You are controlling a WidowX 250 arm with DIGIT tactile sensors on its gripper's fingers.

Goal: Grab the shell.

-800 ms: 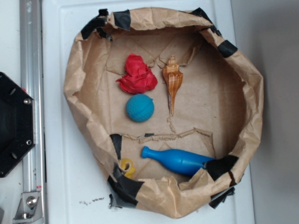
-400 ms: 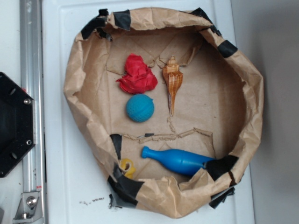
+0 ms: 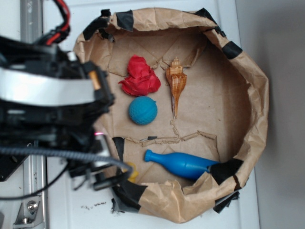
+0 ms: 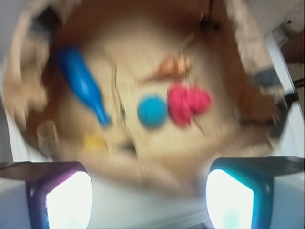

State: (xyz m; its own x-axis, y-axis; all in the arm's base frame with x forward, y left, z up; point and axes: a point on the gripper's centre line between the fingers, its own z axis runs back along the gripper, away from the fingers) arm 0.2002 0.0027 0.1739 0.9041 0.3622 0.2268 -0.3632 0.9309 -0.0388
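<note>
Clearly pincer point(image 4: 147, 200) wide apart, empty, shell point(image 3: 176, 83) untouched

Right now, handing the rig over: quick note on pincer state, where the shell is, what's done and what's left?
Pincer: open and empty, both pads visible at the bottom of the blurred wrist view, well apart. The arm sits over the left rim of the paper-lined basin.
Shell: lying on the basin floor, spire toward the far rim, tail pointing toward the blue bottle. Red lump lies close to its left, teal ball below that.
Done: nothing gripped yet.
Left: move over the shell, descend, close on it, lift.
</note>
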